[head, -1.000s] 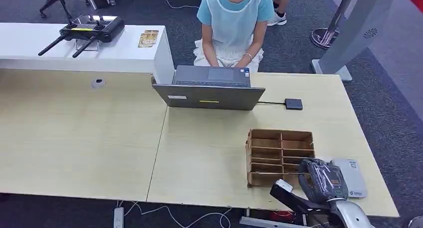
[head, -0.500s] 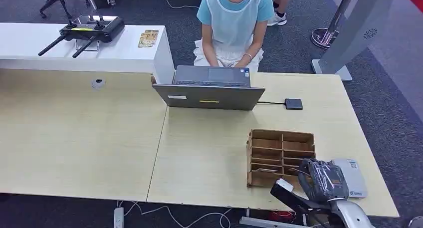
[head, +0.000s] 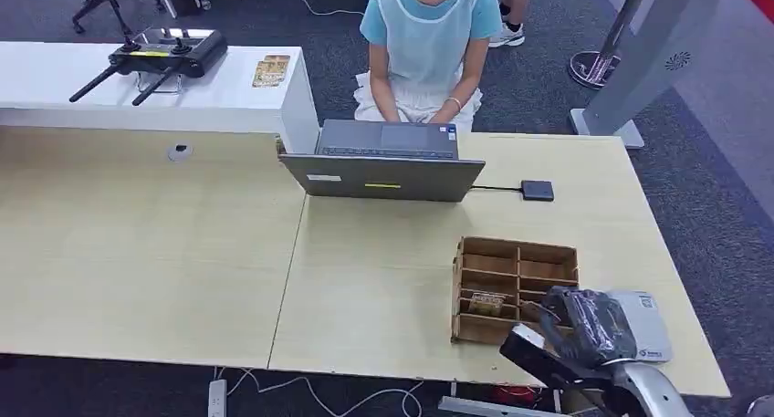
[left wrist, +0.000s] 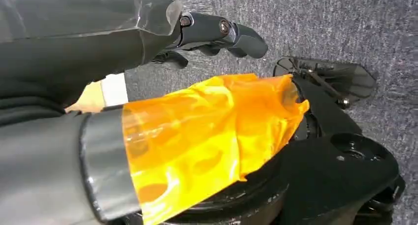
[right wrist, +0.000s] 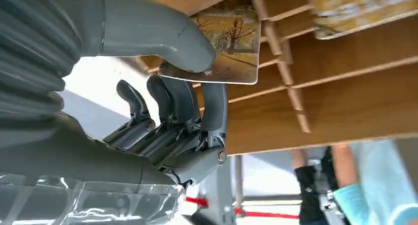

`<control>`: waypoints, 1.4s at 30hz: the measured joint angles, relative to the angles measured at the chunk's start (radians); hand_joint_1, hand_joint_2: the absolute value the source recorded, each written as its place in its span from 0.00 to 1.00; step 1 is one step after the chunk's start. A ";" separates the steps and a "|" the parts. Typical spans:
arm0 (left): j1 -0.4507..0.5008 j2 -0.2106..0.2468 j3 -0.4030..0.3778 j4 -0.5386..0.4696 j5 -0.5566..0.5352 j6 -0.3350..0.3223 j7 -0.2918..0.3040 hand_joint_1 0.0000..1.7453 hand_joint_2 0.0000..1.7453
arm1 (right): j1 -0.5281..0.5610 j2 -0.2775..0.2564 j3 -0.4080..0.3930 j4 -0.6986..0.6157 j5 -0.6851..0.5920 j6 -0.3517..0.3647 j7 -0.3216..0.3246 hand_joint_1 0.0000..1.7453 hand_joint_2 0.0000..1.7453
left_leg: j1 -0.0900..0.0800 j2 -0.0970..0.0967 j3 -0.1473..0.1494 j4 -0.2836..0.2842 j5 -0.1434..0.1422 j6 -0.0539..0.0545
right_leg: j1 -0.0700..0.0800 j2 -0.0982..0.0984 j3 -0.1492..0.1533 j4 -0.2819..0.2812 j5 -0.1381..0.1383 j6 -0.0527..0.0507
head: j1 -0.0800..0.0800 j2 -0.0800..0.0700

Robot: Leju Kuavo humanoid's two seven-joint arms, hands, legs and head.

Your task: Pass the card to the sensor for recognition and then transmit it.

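A wooden card box [head: 475, 253] with several compartments stands near the table's front right. My right hand [head: 589, 326], wrapped in clear film, is at the box's near right corner. In the right wrist view, that hand [right wrist: 187, 112] pinches a card [right wrist: 231, 48] printed with trees between thumb and fingers, right at the box's dividers [right wrist: 291, 87]. Another patterned card [right wrist: 360, 8] lies in a neighbouring slot, and one card [head: 488, 301] shows in a near compartment. A flat white device [head: 646, 326] lies just right of the hand. My left hand [left wrist: 217, 30] hangs over carpet, holding nothing.
A grey laptop [head: 383, 175] stands mid-table with a person [head: 424, 43] seated behind it. A small black pad [head: 537, 190] is wired to the laptop. A white counter [head: 237, 98] at the back left carries a black controller [head: 164, 52].
My right hand has tilted and drawn slightly toward the table's near edge. A patterned card now shows plainly in a near compartment of the box.
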 joint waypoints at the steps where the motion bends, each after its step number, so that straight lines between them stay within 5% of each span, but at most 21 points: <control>1: 0.000 0.000 0.000 0.000 -0.001 0.000 -0.002 0.00 0.00 | 0.000 -0.001 -0.010 -0.005 -0.037 0.000 -0.027 0.85 1.00 | 0.000 0.000 0.000 0.000 0.000 0.000 | 0.000 0.000 0.000 0.000 0.000 0.000 | 0.000 0.000; 13: -0.001 0.005 0.002 0.000 -0.017 -0.009 -0.019 0.00 0.00 | -0.001 -0.003 -0.123 -0.051 -0.234 0.040 -0.205 0.90 1.00 | 0.000 0.000 0.000 0.000 0.000 0.000 | 0.000 0.000 0.000 0.000 0.000 0.000 | 0.000 0.000; 16: -0.001 0.006 0.003 0.000 -0.019 -0.013 -0.020 0.00 0.00 | -0.001 -0.003 -0.143 -0.061 -0.255 0.058 -0.224 1.00 1.00 | 0.000 0.000 0.000 0.000 0.000 0.000 | 0.000 0.000 0.000 0.000 0.000 0.000 | 0.000 0.000; 35: -0.005 0.011 0.004 0.000 -0.043 -0.018 -0.022 0.00 0.00 | -0.107 -0.031 -0.166 -0.073 -0.289 0.117 -0.280 1.00 1.00 | 0.000 0.000 0.000 0.000 0.001 0.000 | 0.000 0.000 0.000 0.000 0.001 0.000 | 0.000 0.000; 42: -0.014 0.017 0.004 0.000 -0.061 -0.027 -0.023 0.00 0.00 | -0.305 -0.062 -0.112 -0.044 -0.309 0.146 -0.289 1.00 1.00 | 0.000 0.000 0.000 0.000 0.002 -0.001 | 0.000 0.000 0.000 0.001 0.001 -0.001 | 0.000 0.000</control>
